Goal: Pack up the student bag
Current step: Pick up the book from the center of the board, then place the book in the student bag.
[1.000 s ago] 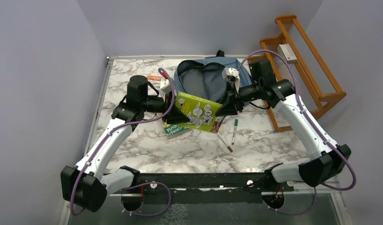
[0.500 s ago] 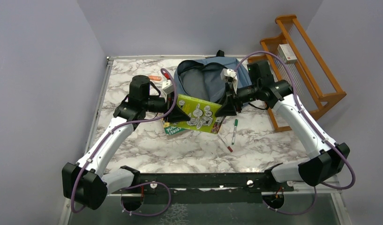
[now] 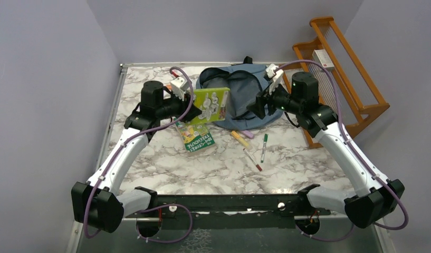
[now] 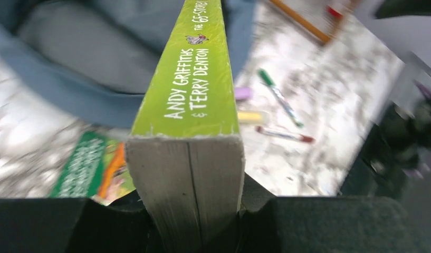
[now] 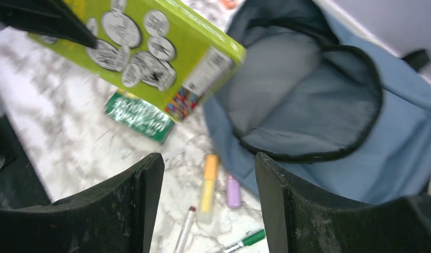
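"Along the spine of the lime-green book, what was printed?"

"'ANDY GRIFFITHS & TERRY DENTON', in white letters; the title beyond it ran off the edge of my wrist view. My left claw was clamped on one end of that book. A second green book lay flat on the table, with 'TREEHOUSE' legible."

"Where was the student bag?"

"At the far middle of the table, unzipped, only grey lining showing inside. The held book hung tilted over its near-left rim. My right claw hovered by the bag's right side, jaws spread, gripping nothing."

"Anything loose?"

"A yellow highlighter and a purple marker lay just beside the bag. A green pen and a red pen lay nearer me."
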{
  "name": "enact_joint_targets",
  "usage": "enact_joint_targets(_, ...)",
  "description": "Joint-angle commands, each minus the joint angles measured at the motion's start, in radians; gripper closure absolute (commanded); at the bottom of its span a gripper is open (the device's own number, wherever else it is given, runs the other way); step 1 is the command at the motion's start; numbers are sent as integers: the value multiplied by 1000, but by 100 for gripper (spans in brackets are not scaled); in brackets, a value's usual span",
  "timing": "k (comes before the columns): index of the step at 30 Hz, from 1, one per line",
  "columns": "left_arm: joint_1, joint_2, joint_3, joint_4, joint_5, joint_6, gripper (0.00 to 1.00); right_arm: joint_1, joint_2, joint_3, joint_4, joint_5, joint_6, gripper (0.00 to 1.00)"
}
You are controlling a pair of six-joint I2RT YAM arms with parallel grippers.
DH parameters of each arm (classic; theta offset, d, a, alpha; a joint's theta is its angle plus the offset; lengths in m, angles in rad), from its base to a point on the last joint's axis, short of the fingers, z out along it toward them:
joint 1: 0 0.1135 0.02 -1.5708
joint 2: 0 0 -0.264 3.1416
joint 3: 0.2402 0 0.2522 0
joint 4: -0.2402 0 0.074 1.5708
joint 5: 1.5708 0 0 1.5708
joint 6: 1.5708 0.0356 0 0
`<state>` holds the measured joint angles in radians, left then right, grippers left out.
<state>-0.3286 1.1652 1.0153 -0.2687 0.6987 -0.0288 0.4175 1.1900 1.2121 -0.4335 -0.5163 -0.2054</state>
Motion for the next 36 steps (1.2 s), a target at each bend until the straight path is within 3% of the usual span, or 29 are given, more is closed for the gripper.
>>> enact_joint_targets(1, 36, -15, 3, 110, -285, -115, 100, -3, 33, -13, 143, 314, 135, 32)
enact_joint_targets(9, 61, -35, 4, 62, -476, -189, 100, 16, 314, 179, 116, 463, 233, 31)
enact_joint_targets(16, 66, -70, -7, 27, -535, -188, 100, 104, 670, 463, 10, 653, 168, 30)
enact_joint_targets(19, 66, -88, -14, 19, -543, -198, 100, 125, 800, 551, -14, 727, 147, 26)
enact_joint_targets(20, 66, -102, -22, 17, -543, -208, 100, 144, 909, 616, -18, 807, 112, 22)
enact_joint_targets(26, 66, -106, -40, 22, -512, -220, 100, 179, 1043, 697, -11, 932, 42, 15)
enact_joint_targets(36, 66, -102, -41, 34, -488, -229, 100, 218, 1208, 767, 26, 1143, -107, 14)
